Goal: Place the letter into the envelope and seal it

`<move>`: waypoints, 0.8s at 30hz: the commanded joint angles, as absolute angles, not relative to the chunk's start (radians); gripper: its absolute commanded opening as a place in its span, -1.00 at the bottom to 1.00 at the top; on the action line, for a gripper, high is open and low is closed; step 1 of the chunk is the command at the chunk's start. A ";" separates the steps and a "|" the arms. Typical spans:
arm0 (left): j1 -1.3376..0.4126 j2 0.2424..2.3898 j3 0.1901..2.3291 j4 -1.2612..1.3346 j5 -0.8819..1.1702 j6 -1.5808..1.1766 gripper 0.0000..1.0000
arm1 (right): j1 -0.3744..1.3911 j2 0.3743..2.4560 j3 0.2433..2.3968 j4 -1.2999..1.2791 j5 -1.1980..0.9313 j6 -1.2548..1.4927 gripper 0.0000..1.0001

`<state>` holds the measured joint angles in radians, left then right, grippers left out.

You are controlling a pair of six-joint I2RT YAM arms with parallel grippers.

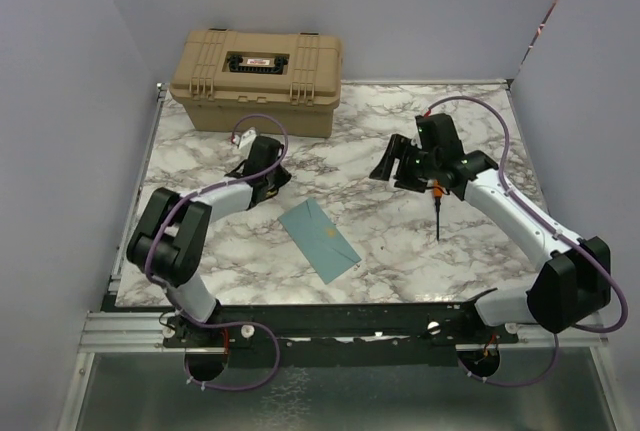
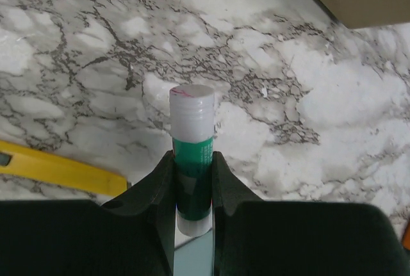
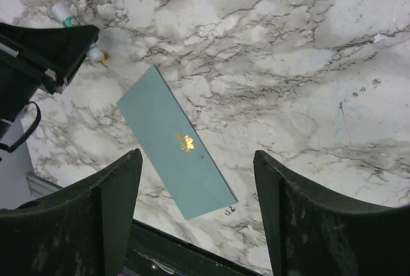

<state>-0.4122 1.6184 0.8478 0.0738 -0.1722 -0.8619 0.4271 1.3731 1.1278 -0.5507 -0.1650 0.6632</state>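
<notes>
The teal envelope point(image 1: 318, 239) lies flat on the marble table between the arms, with its flap down and a small gold mark on it. It also shows in the right wrist view point(image 3: 176, 141). The cream letter is not in view. My left gripper point(image 1: 262, 173) is shut on a glue stick point(image 2: 191, 113) with a green body and white cap, held just above the table left of and beyond the envelope. My right gripper point(image 3: 197, 161) is open and empty, raised to the right of the envelope. It also shows in the top view point(image 1: 395, 166).
A tan hard case point(image 1: 258, 79) stands at the table's back left. A thin black stick with an orange end point(image 1: 437, 213) is beside the right arm. A yellow strip point(image 2: 57, 170) lies on the table by the left gripper. Walls close in both sides.
</notes>
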 commanded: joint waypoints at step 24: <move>-0.408 1.849 1.060 -0.110 -0.342 -0.959 -0.05 | 0.431 1.427 1.026 -0.566 -0.220 0.450 0.46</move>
<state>-0.4053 1.8645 1.0622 -0.0059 -0.3008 -0.9794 0.4271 1.4235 1.0622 -0.5701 -0.1669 0.4797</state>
